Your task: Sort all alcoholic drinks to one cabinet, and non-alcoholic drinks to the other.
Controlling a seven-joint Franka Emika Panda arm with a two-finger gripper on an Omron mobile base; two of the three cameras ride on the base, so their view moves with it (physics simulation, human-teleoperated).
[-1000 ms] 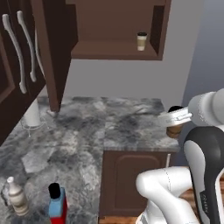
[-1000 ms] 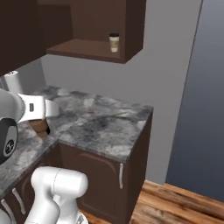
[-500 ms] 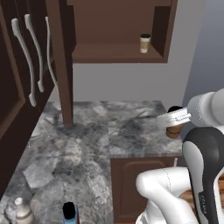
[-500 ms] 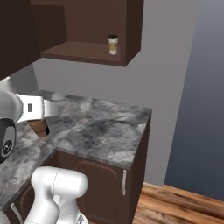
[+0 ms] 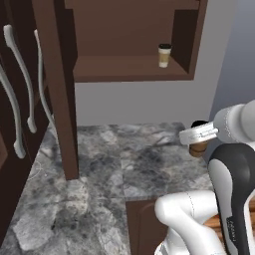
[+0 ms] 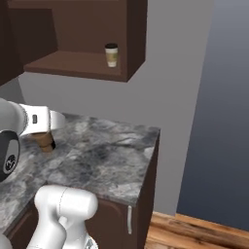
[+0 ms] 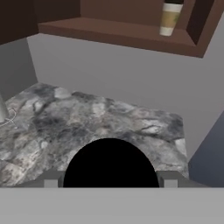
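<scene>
A grey marbled counter point(image 5: 124, 164) in a dark-wood kitchen is seen, with a plain grey wall behind it and an open wall cabinet point(image 5: 129, 69) above. Nearest, the gripper point(image 7: 109, 181) is closed around a tan coffee cup point(image 5: 198, 148); in the hand view the cup's black lid point(image 7: 109, 164) is seen as a dark dome between the two finger tips. The cup is held up in the air in front of the robot, clear of the stone. Farther off, a second tan cup point(image 6: 111, 54) stands upright on the cabinet shelf, near the right wall of the compartment. The step in hand is judged to be the carrying of the second non-alcoholic drink to join the first; for the next move a lift above the shelf edge and a reach forward would be needed, with the cup kept upright and set beside the other. The cabinet's open door point(image 5: 57, 84) and long silver handles point(image 5: 20, 94) are given by the left base view, whereas the counter's end and the wooden floor point(image 6: 194, 233) are given by the right base view.
</scene>
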